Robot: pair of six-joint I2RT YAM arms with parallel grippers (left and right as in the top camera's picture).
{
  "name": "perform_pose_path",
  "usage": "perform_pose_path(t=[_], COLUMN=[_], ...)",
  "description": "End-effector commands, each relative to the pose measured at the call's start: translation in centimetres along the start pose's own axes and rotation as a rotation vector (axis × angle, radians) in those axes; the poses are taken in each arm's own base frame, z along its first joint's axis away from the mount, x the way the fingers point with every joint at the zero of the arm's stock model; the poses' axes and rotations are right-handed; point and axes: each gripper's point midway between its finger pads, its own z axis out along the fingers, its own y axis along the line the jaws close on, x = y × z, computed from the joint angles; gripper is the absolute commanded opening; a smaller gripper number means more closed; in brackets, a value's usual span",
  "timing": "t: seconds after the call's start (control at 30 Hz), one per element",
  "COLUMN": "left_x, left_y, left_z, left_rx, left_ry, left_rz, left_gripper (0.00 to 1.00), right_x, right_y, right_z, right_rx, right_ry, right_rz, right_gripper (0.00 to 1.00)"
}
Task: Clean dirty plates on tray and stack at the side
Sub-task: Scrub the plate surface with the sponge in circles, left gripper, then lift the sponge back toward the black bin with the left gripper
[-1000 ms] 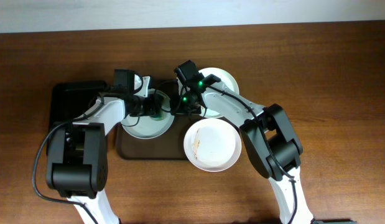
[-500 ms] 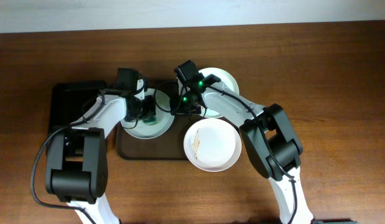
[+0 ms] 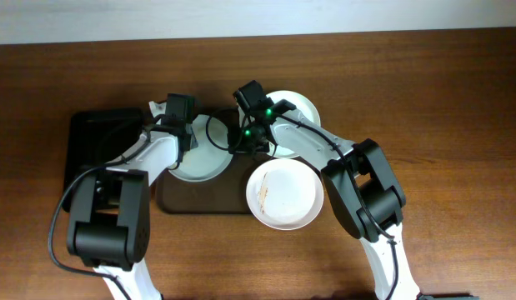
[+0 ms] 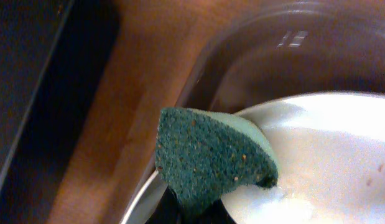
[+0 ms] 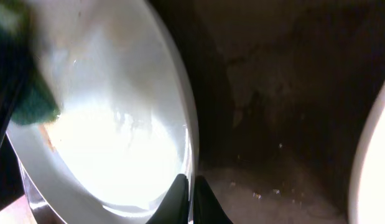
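A pale plate (image 3: pixel 201 160) lies tilted on the left half of the brown tray (image 3: pixel 199 202). My left gripper (image 3: pixel 185 137) is shut on a green sponge (image 4: pixel 211 158), which rests on the back-left rim of that plate (image 4: pixel 323 168). My right gripper (image 3: pixel 241 143) is shut on the plate's right rim (image 5: pixel 111 124), its fingertips (image 5: pixel 189 200) pinching the edge. A white plate (image 3: pixel 284 193) with brown smears sits at the tray's front right. A third white plate (image 3: pixel 298 111) lies at the back right, partly under my right arm.
A smaller black tray (image 3: pixel 91 146) lies to the left of the brown tray, and its edge shows in the left wrist view (image 4: pixel 30 93). Bare wooden table (image 3: pixel 458 125) surrounds the trays. The light wall runs along the table's far edge.
My left gripper has carried the sponge from the plate's middle to its back-left rim. The right gripper has kept its hold on the rim. The other plates have not moved.
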Motion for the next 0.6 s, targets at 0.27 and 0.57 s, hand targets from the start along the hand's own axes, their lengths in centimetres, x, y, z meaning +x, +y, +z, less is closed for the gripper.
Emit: perform_pose_path(t=[0.27,0.57], left_x=[13.3,12.3], left_y=[-5.8,-6.5], left_z=[3.8,1.5], left_rx=[0.487,0.592], left_ry=[0.341,0.448], left_rz=[0.478,0.461], left_gripper=[0.00,0.00], right_x=[0.6,0.6], right_y=[-1.6,-1.6], right_z=[0.7,0.7], right_rx=[0.041,0.041], right_ry=[0.024,0.024], right_rz=[0.008,0.008], right_gripper=[0.04,0.04])
